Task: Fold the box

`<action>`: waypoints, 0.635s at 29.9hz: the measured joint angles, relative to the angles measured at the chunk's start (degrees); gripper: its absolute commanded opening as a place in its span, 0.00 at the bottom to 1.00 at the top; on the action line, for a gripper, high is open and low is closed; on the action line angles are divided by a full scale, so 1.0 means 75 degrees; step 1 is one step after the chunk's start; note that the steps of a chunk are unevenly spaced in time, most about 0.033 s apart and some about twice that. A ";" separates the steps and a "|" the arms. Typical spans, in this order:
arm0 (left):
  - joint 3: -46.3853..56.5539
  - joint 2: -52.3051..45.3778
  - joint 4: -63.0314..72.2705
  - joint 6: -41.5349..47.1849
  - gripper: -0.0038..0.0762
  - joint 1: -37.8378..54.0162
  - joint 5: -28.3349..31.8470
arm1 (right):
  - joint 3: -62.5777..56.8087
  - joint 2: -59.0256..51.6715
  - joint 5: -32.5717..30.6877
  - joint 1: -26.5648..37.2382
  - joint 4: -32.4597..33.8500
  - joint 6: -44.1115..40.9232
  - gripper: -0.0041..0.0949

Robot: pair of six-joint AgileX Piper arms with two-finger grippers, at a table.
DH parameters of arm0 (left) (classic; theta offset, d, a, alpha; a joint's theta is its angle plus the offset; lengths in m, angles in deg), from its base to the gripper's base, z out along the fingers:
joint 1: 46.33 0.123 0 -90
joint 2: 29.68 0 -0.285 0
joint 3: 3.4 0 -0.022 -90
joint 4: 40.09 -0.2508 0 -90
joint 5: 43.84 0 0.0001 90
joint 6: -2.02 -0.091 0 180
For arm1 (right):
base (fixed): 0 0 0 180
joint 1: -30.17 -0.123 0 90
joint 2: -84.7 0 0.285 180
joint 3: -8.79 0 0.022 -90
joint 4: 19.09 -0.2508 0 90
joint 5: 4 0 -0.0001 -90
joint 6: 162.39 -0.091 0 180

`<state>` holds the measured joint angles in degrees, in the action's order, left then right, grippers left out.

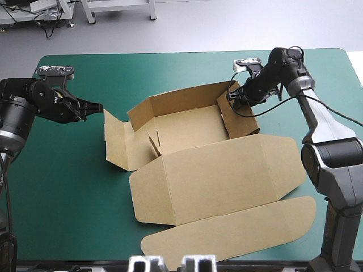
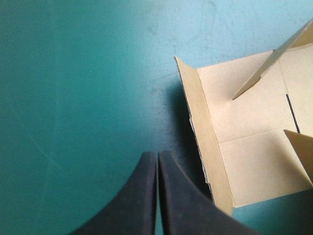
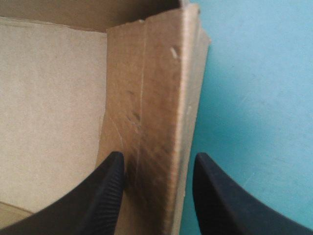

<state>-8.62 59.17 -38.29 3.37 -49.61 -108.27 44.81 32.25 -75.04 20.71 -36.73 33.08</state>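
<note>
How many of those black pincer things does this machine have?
2. The left gripper, fingers shut, is over the teal-green cover beside the box's left flap. The right gripper has its fingers open astride the box's right wall.

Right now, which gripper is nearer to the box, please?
Right: the right gripper straddles a side wall of the box; the left gripper hangs apart, beside its left flap.

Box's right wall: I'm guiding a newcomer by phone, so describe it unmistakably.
On the teal-green table sits the brown box, half raised. Its right end wall stands upright between the open fingers of the right gripper. The left end flap leans outward, untouched.
</note>
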 measured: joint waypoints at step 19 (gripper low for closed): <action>0.0007 0.0007 0.1936 -0.1390 0.05 0.2704 0.0362 | -0.0008 -0.0378 0.0084 0.0171 -0.0768 -0.0458 0.02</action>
<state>-8.57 59.22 -23.77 -7.05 -29.32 -105.56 44.75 29.41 -74.42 21.99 -42.49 29.65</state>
